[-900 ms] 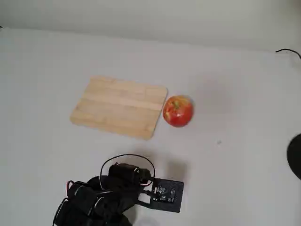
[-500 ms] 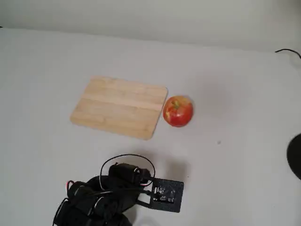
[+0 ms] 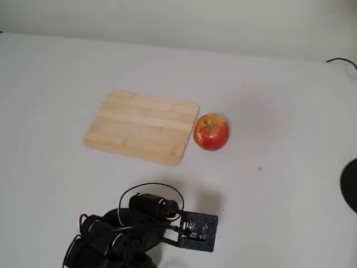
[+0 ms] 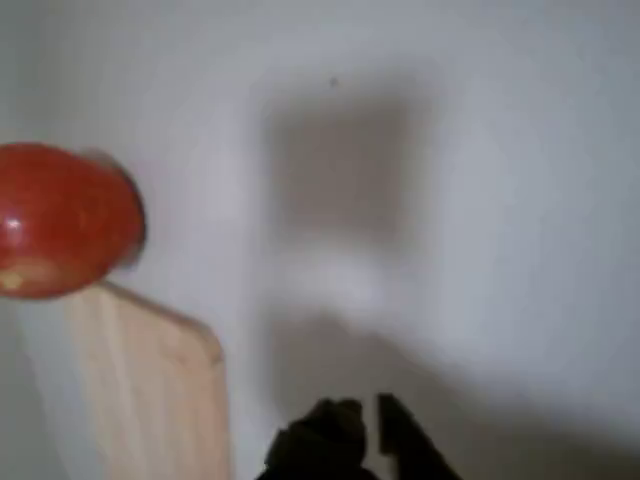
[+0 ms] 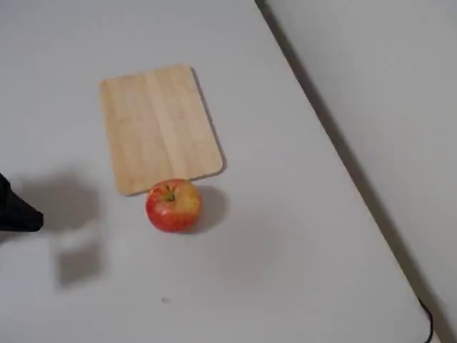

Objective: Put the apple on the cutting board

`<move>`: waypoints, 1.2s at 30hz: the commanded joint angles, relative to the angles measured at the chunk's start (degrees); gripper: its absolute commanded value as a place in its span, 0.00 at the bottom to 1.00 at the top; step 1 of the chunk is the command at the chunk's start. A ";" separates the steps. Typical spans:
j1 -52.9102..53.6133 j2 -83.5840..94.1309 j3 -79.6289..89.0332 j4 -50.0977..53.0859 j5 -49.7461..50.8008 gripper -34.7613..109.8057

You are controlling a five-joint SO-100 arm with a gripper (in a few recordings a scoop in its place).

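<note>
The red apple (image 3: pixel 211 132) with yellow patches rests on the white table, just off the short right end of the cutting board (image 3: pixel 142 127). Both fixed views show them almost touching: apple (image 5: pixel 173 206), board (image 5: pixel 157 125). The wrist view has the apple (image 4: pixel 60 220) at the left edge above the board's corner (image 4: pixel 150 390). My gripper (image 4: pixel 365 405) shows at the bottom of that view, its dark fingertips close together with nothing between them and well short of the apple. The black arm (image 3: pixel 134 229) sits folded at the near table edge.
A black cable (image 3: pixel 341 60) lies at the far right, and a dark round object (image 3: pixel 351 184) pokes in at the right edge. The table's edge (image 5: pixel 335 143) runs diagonally beside a grey wall. White table surface surrounds the board and apple.
</note>
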 commanded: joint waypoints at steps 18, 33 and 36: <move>0.44 0.26 0.09 -1.32 0.35 0.24; -2.29 0.26 0.53 -3.16 -0.88 0.26; -2.11 0.26 0.70 -3.60 -1.32 0.57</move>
